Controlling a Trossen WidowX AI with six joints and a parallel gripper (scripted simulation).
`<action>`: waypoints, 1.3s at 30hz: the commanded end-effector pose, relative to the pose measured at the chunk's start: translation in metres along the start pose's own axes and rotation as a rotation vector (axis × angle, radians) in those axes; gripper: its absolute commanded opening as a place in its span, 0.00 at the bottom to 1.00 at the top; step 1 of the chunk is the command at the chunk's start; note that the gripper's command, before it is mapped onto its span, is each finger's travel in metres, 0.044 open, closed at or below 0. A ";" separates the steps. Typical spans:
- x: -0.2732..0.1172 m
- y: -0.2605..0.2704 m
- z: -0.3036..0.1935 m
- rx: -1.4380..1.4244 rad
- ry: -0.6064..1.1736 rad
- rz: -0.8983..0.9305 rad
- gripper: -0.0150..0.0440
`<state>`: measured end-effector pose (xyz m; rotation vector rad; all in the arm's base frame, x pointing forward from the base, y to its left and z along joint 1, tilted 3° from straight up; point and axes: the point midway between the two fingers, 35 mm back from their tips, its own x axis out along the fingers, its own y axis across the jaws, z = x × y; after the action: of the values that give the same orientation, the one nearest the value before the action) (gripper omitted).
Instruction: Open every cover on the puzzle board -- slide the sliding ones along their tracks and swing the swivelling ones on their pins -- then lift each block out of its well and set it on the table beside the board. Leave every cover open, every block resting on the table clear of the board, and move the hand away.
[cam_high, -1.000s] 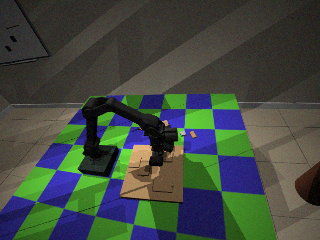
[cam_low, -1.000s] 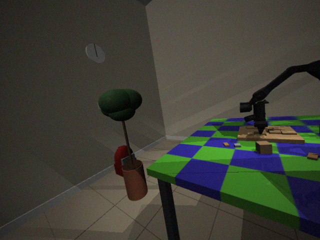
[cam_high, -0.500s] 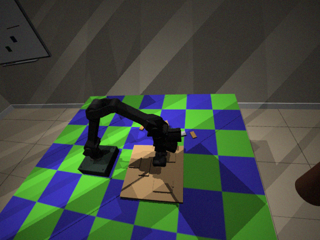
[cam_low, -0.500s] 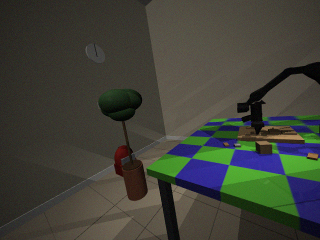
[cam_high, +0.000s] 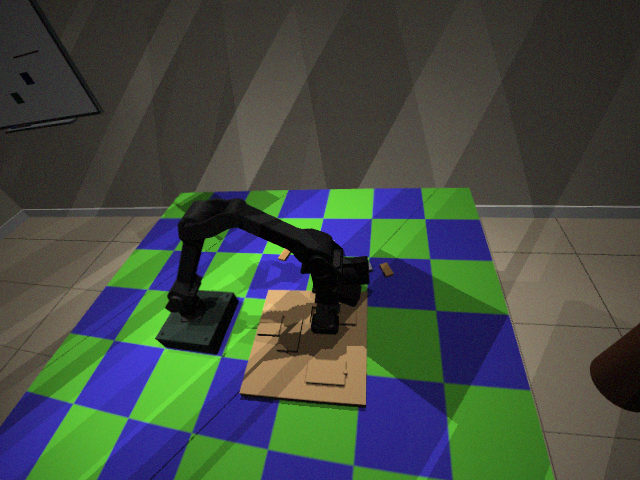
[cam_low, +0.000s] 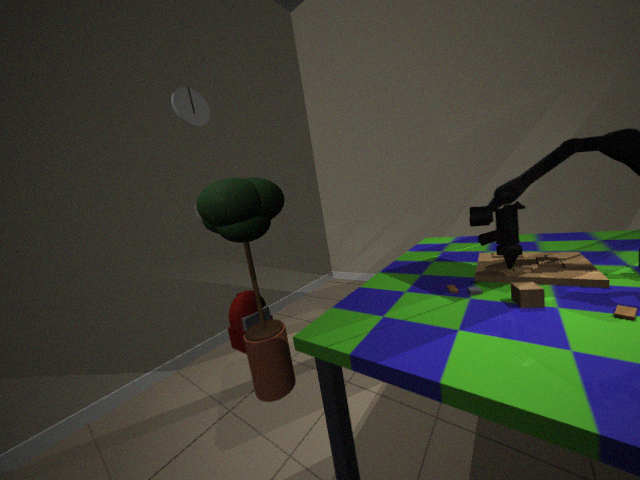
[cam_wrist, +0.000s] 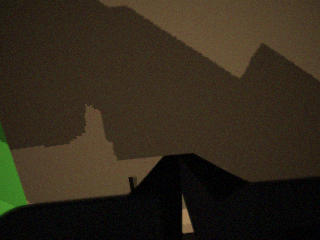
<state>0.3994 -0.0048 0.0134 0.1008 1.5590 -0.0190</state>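
The wooden puzzle board (cam_high: 268, 379) (cam_low: 568, 282) (cam_wrist: 55, 175) lies flat on the table. A cover (cam_high: 325, 373) lies at its near right part, with a small knob beside it; two others (cam_high: 269, 326) (cam_high: 289, 341) are at its left, and one (cam_high: 349, 316) is partly behind the hand. Whether each is open is unclear. My gripper (cam_low: 510, 266) (cam_wrist: 177, 158) is shut and empty, pointing down low over the board. Off the board lie a thin wooden block (cam_high: 386, 269) (cam_low: 452, 288), a grey block (cam_high: 370, 266) (cam_low: 475, 290), a cube-like block (cam_low: 528, 295) and a flat block (cam_high: 284, 254) (cam_low: 625, 312).
The arm's dark base (cam_high: 196, 325) stands left of the board. The arm arches over the board's far side and hides part of it. The checkered table (cam_high: 403, 335) (cam_low: 511, 356) surrounds the board. Strong shadows cross the board and blur its details.
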 end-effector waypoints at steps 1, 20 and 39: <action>-0.004 0.001 0.004 -0.004 -0.010 0.004 0.25; -0.028 0.000 0.008 -0.004 -0.011 0.004 0.25; -0.053 0.000 0.009 -0.004 -0.011 0.004 0.25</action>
<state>0.4057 -0.0084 0.0600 0.1011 1.5593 -0.0188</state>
